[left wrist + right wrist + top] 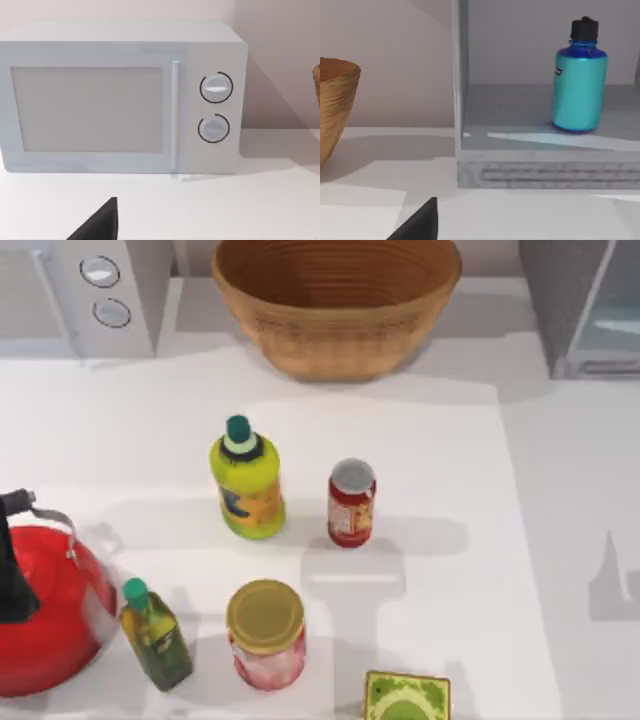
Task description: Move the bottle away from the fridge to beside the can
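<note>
Bottle (579,90) upright inside the fridge (530,165).
We face it (right wrist level); whether our fingers are apart, we cannot tell.

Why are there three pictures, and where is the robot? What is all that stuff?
A robot with two arms took these with its cameras. One looks down from above the table. There stand a red can, a yellow-green bottle, a jar, a small oil bottle, a red kettle and a basket. The other two cameras ride on the arms' wrists. One faces a white microwave. The other faces the open fridge, where a turquoise bottle stands inside. Nothing is held.
</note>
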`<state>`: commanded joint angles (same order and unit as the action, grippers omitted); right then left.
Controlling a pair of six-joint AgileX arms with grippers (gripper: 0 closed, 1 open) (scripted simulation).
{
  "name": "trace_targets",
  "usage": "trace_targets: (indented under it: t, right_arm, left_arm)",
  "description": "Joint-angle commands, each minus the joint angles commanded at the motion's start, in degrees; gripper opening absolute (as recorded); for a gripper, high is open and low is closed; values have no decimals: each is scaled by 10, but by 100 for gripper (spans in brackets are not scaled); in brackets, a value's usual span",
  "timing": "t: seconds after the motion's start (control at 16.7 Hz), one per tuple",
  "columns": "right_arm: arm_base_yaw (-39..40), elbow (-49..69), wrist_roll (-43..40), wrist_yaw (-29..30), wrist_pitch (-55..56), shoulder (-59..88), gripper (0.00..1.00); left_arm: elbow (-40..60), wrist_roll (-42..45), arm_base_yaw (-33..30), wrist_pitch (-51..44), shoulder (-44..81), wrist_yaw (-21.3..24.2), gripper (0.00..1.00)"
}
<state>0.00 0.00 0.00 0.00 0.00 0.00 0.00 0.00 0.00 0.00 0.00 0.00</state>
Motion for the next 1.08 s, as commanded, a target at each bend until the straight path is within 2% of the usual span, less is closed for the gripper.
trace_targets:
  t: [0.24,0.48,0.72,1.08]
  right_arm:
    - [-4,14,0,-1,15,18,100]
    - [-21,84,1,-13,93,126,100]
    - [-44,187,4,-35,208,330,100]
    - [-84,361,7,-73,404,749,100]
  left_arm:
    - [0,0,0,0,0,0,100]
    - [0,0,0,0,0,0,100]
    - [0,0,0,0,0,0,100]
    - [0,0,0,0,0,0,100]
